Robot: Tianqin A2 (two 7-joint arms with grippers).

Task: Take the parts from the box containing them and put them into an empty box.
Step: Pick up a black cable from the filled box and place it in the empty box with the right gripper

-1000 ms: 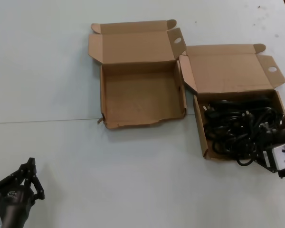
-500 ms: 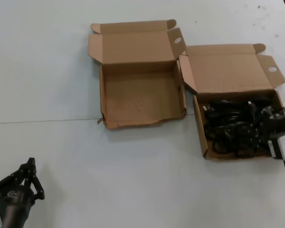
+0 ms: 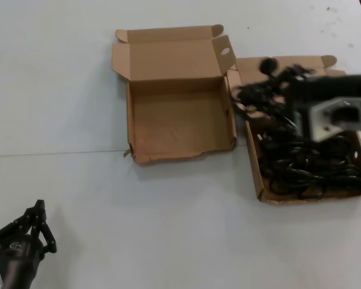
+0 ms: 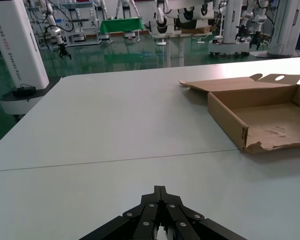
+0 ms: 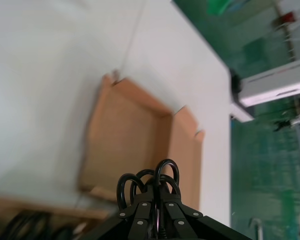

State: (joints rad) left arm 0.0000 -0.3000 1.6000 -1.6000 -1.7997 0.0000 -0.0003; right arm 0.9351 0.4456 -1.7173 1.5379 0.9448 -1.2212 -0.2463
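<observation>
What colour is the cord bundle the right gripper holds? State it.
Black rubbery cord bundle; right wrist view shows it best.

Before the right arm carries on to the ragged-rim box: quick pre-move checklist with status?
1. Right gripper shut on a cord coil, loops showing past the fingertips: ok.
2. Coil lifted out of the source box: ok in the head view; trailing end snagged or not: cannot tell.
3. Empty box lid open, floor bare: ok.
4. More cords left in the source box: ok.
5. Left gripper parked near the table's front left, off the path: ok.
</observation>
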